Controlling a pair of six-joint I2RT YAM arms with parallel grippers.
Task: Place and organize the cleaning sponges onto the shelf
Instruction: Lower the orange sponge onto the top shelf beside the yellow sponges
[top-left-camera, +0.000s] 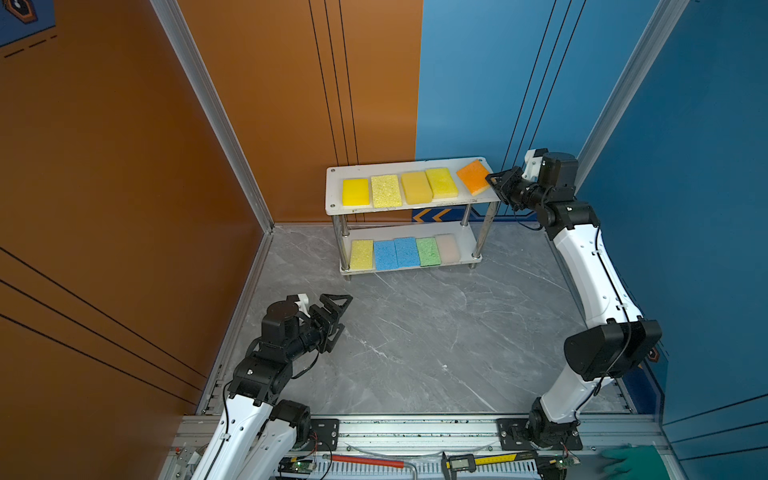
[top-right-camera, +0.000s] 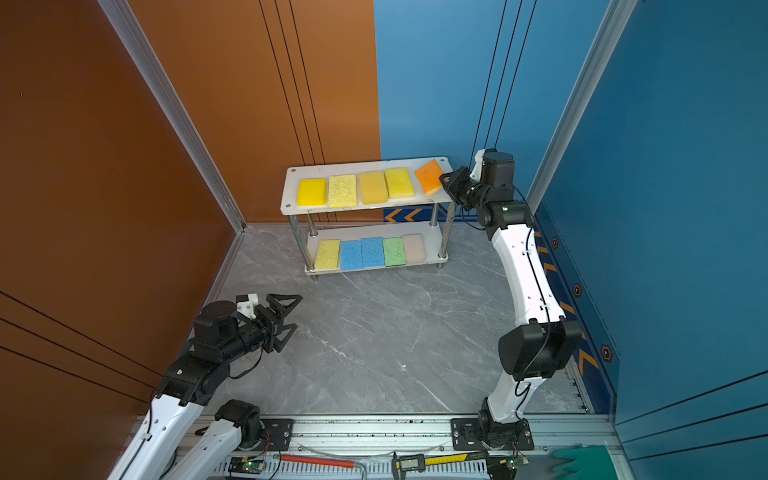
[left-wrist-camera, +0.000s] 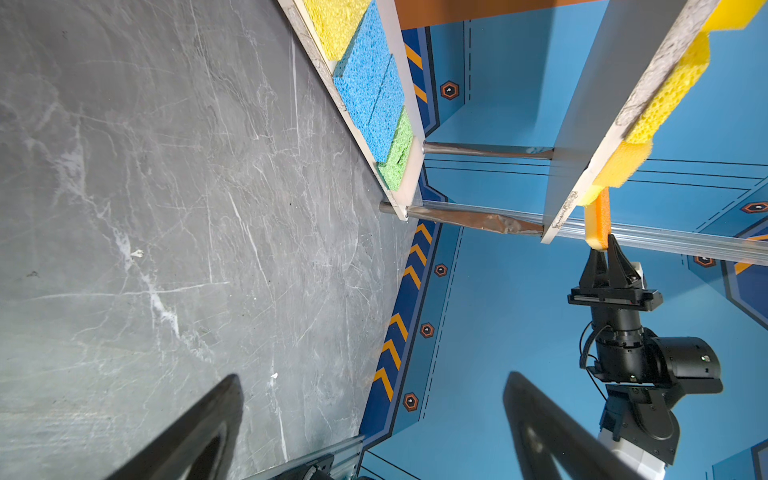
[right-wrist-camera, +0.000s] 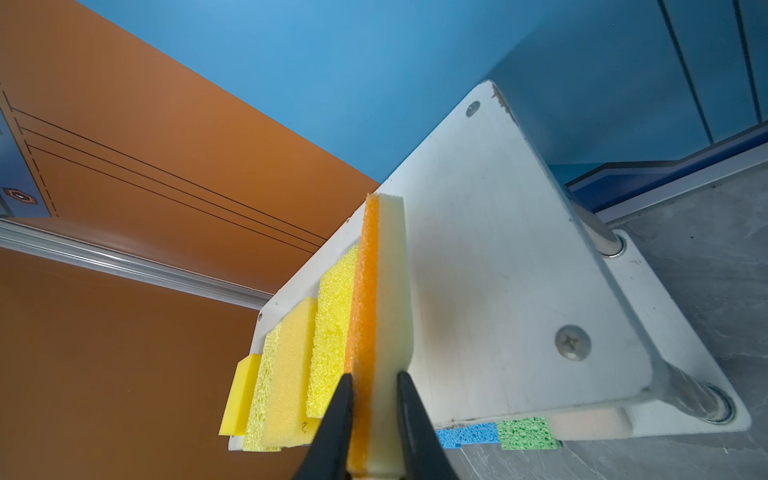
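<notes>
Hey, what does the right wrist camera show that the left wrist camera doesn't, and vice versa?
Only the right wrist view: the pale backing layer of the orange sponge and the screws in the shelf's top board. Only the left wrist view: the right gripper's whole body from outside, and the open left gripper. Both: the right gripper shut on the orange sponge at the top board, a blue sponge and the green sponge below.

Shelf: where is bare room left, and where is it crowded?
Bare: right end of the top board, between the last yellow sponge and the edge, where the right pincer holds the orange sponge. Crowded: lower board, five sponges side by side.
</notes>
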